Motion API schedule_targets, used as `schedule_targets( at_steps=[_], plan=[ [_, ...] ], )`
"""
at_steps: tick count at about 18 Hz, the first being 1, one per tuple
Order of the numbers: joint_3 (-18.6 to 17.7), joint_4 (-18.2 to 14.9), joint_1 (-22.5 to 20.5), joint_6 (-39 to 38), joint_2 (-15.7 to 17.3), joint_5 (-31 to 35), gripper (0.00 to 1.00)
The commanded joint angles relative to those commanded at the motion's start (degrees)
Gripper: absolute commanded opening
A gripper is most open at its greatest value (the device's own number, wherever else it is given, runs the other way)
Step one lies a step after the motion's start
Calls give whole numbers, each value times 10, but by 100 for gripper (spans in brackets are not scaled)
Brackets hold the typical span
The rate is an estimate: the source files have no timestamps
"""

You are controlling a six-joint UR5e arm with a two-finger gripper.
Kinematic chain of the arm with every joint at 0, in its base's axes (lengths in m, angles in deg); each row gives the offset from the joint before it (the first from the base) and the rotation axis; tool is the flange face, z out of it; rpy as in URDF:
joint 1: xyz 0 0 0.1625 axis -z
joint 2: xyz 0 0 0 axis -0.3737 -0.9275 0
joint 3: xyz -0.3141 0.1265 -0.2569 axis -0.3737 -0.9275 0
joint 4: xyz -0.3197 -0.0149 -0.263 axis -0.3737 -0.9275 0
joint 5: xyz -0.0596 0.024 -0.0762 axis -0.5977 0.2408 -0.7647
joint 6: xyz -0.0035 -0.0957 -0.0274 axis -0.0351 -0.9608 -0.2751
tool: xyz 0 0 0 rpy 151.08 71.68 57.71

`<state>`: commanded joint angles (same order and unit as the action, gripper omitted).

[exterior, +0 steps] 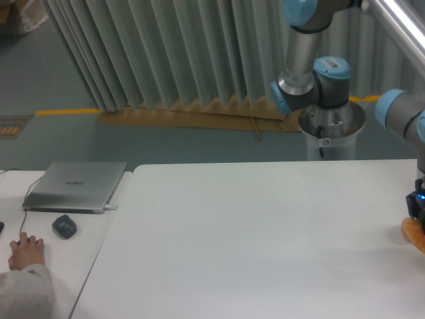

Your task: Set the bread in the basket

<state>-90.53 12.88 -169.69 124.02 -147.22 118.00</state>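
**Gripper at the right edge, above a lumpy golden piece**

We see the gripper (418,207) only as a dark block with a small blue light at the far right edge of the camera view; its fingers are cut off by the frame, so we cannot tell whether it is parted or closed, or whether it grips anything. Directly beneath it, touching or nearly so, sits the bread (416,234), a golden-orange piece with an uneven, lumpy outline, only partly in view at the edge. It lies low over the right side of the smooth, matte white table (265,232); whether it rests on the surface we cannot tell.

The arm (312,60) reaches overhead in glossy silver tubes with rounded light-blue joint caps, rising from a pale cylindrical pedestal (331,136) behind the table. Behind that hangs a ribbed, pleated grey-green curtain (166,53).

On the adjoining table at the left we find a closed, flat silver laptop (76,186), a dark rounded mouse-like object (64,226), and a person's hand (25,251) in a pale sleeve.
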Motion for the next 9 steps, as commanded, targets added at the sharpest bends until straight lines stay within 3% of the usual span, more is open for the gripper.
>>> schedule_targets(
  at_steps=[9],
  plan=[
    [1, -2, -47, 71, 8, -19, 30]
  ],
)
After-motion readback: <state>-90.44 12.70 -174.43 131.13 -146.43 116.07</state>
